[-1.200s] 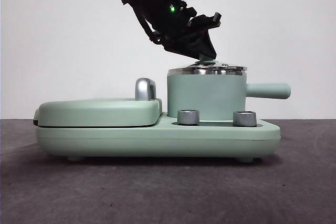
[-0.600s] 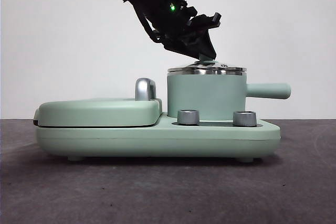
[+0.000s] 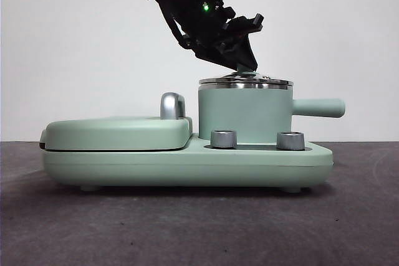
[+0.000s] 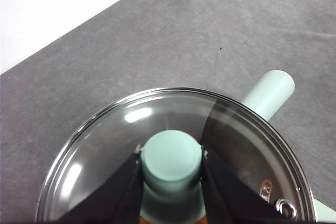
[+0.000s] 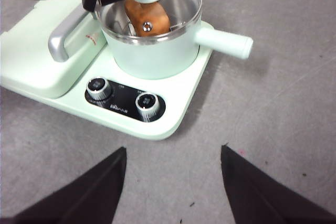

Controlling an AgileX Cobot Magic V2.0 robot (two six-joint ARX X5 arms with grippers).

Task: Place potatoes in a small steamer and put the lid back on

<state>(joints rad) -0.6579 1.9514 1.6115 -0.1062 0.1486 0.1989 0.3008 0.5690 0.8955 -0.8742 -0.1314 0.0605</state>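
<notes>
Resting on dark table [image 3: 187, 228], lid [image 4: 105, 150] apparently seated.

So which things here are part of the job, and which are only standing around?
Job:
- steamer
- lid, on the steamer
- potato, inside
- left gripper, shut on the lid's knob

Not in use:
- griddle cover
- two dials
- right gripper, open, waiting

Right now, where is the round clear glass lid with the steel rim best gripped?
By its small mint-green knob, from above: it stands up at the centre of the glass lid, whose dome and thin rim offer no hold. The left gripper already straddles it.
</notes>
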